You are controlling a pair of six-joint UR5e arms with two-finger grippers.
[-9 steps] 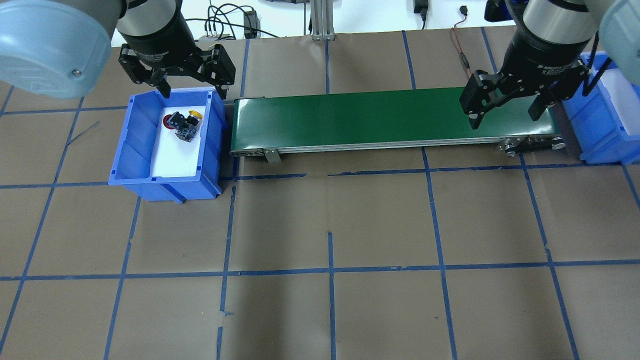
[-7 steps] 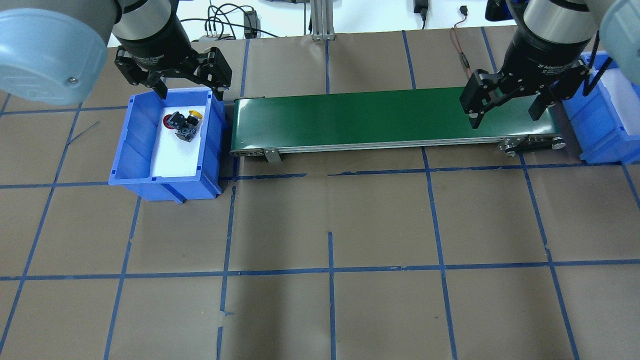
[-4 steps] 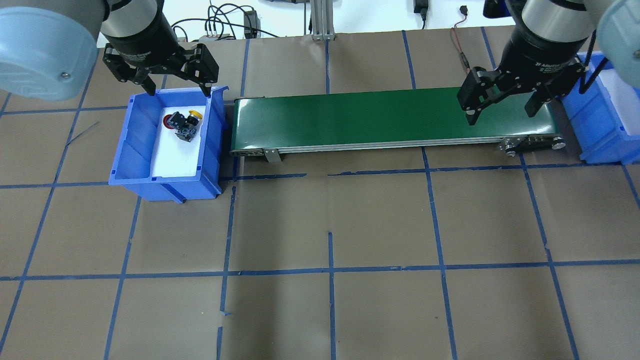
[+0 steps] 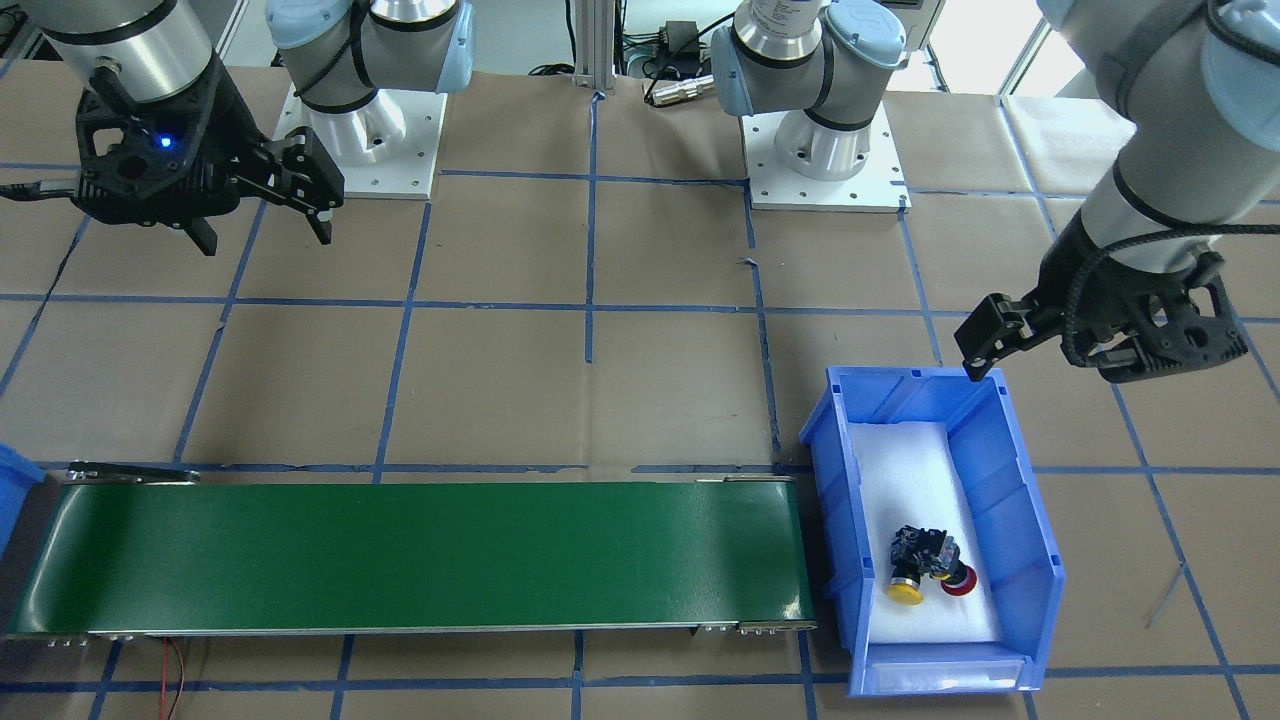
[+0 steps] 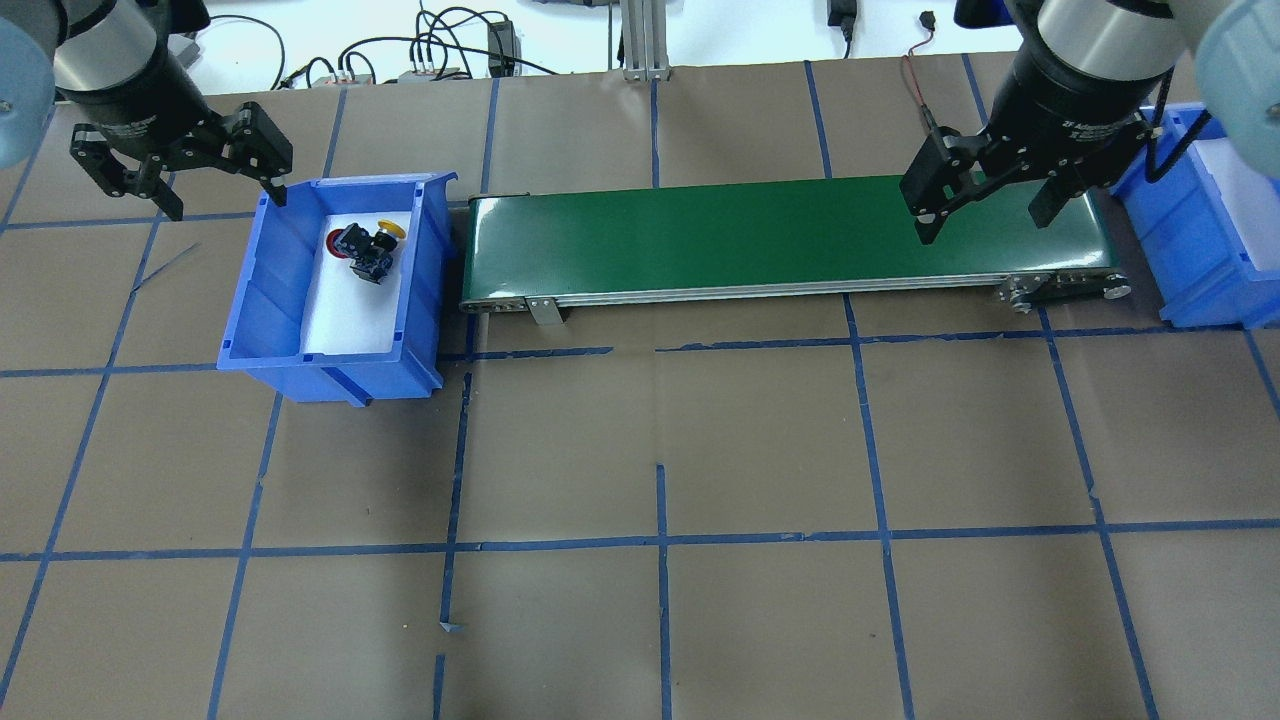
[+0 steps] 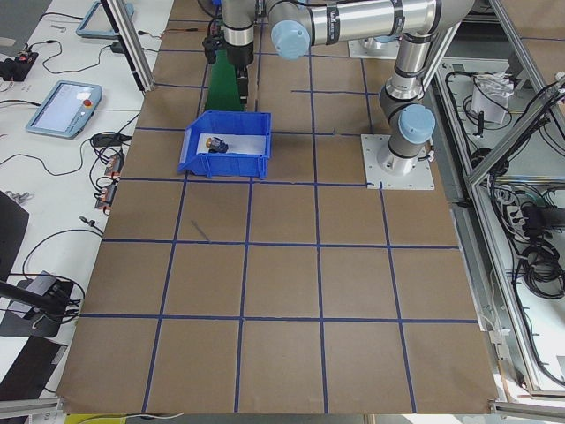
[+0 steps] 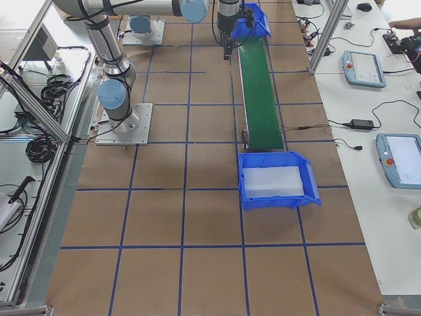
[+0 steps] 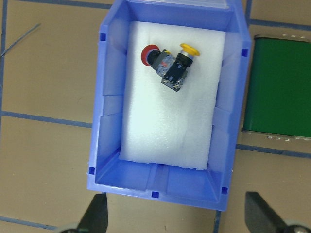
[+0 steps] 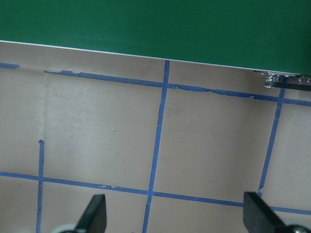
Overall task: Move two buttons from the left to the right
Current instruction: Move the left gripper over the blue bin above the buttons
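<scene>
Two buttons lie side by side on white foam in the left blue bin (image 5: pixel 240 300), at its far end. One has a red cap (image 5: pixel 334 241), the other a yellow cap (image 5: pixel 392 232). Both show in the left wrist view, red (image 8: pixel 148 53) and yellow (image 8: pixel 189 48), and in the front view, yellow (image 4: pixel 903 592) and red (image 4: pixel 957 583). My left gripper (image 5: pixel 228 195) is open and empty, held high above the bin. My right gripper (image 5: pixel 985 222) is open and empty high above the table, on the near side of the conveyor.
A green conveyor belt (image 5: pixel 780 235) runs from the left bin to a second blue bin (image 5: pixel 1200 250) at the right, lined with white foam. Brown paper with blue tape lines (image 5: pixel 660 540) covers the table. Cables lie along the far edge.
My left gripper has moved left above the bin, from over its right side. My right gripper has drifted slightly left. The buttons have not moved.
</scene>
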